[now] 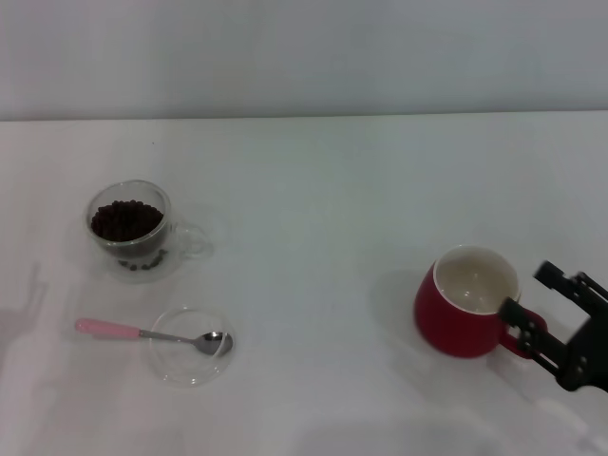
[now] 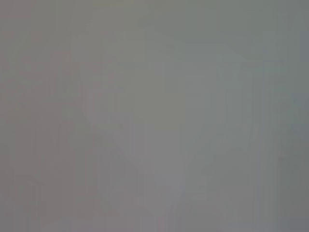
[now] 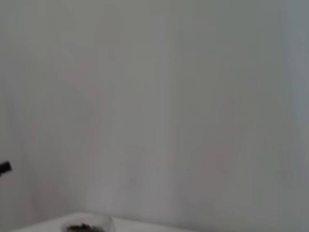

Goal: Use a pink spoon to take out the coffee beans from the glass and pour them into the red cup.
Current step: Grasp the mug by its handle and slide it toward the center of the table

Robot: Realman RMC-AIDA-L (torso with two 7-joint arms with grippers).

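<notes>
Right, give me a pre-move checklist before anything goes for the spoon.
1. Pink spoon free to grasp: ok. Its bowl rests in the clear glass dish, its pink handle sticks out over the table towards the robot's left.
2. Coffee beans in the glass: ok, glass upright and full.
3. Red cup upright and empty: ok, cream inside shows bare.
4. Right pincer at the cup's handle: ok, open, one finger over it, the other off beyond it.
5. Left pincer near the spoon: not ok, not in view.
</notes>
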